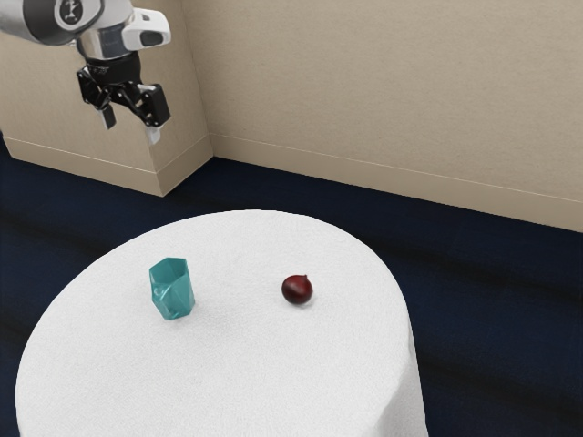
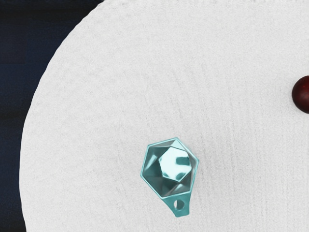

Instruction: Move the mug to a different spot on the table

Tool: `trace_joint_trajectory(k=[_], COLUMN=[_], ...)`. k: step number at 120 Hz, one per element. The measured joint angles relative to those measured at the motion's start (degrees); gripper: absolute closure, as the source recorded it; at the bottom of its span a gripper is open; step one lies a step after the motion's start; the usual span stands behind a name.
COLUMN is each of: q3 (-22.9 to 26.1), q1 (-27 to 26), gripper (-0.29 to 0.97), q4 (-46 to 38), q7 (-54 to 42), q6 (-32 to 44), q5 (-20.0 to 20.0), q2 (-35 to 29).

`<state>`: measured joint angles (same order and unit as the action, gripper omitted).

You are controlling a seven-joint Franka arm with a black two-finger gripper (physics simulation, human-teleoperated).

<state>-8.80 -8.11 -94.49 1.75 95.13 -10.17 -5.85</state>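
Two things rest on the round white table (image 1: 255,382): a teal faceted mug (image 1: 172,289) and a dark red onion (image 1: 297,289), well apart, the mug toward the exterior view's left. The mug stands upright. From the wrist view its open mouth (image 2: 169,169) faces the camera, with a small looped handle (image 2: 179,205) on the side. The black gripper (image 1: 130,126) hangs high above the table, its fingers spread and grasping nothing.

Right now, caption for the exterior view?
Open pincer high above a round white table with teal mug and dark red round item.
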Motion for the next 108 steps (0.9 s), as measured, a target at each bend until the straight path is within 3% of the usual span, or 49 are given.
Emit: trace_joint_trajectory(k=[37,62,108], q3=[-0.76,-0.78,-0.58], q1=[2.54,4.09,4.96], gripper=[0.0,0.0,0.0], q4=[-9.51,-22.35,-34.56], q7=[0.78,7.12,15.88], q6=[3.41,12.15,25.56], q5=[0.04,3.48,6.14], q2=[-0.19,-0.32,1.17])
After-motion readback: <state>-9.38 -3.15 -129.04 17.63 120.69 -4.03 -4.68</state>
